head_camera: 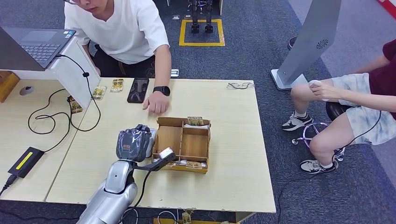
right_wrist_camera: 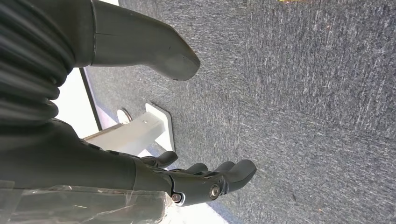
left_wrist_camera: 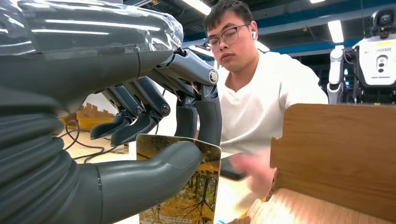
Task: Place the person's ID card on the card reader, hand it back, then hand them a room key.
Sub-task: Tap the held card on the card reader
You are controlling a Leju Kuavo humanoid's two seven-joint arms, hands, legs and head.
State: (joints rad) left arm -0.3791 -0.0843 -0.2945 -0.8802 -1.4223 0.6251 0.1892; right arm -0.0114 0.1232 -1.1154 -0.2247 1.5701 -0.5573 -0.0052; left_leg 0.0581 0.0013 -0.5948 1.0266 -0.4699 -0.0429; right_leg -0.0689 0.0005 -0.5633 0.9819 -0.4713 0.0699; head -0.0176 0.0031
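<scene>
- The left hand [head_camera: 134, 143] is on the table [head_camera: 233, 186], just beside the wooden organizer box [head_camera: 183, 144], and it's pinching a card [left_wrist_camera: 187, 186] between the thumb and the darker fingers [left_wrist_camera: 208, 116].
- The card has an autumn-tree picture on it, and the wrist view shows it standing roughly upright in the grip. I'd guess it's a room key, since similar cards sit in the box slots, but I can't say for sure.
- The right hand [right_wrist_camera: 205, 179] hangs over grey carpet with nothing in it, fingers loosely apart.
- The person's hand [head_camera: 156, 102] rests on the table past the box, near a dark phone-like slab [head_camera: 138, 89]. A couple more cards [head_camera: 116, 85] lie by it.
- Handling-wise, it looks thin, stiff, light and probably slick, so a squeeze on the flat faces near one end makes sense, leaving the other end free for the person to grab.
- The risk is it pivoting or sliding out of a two-point pinch.
</scene>
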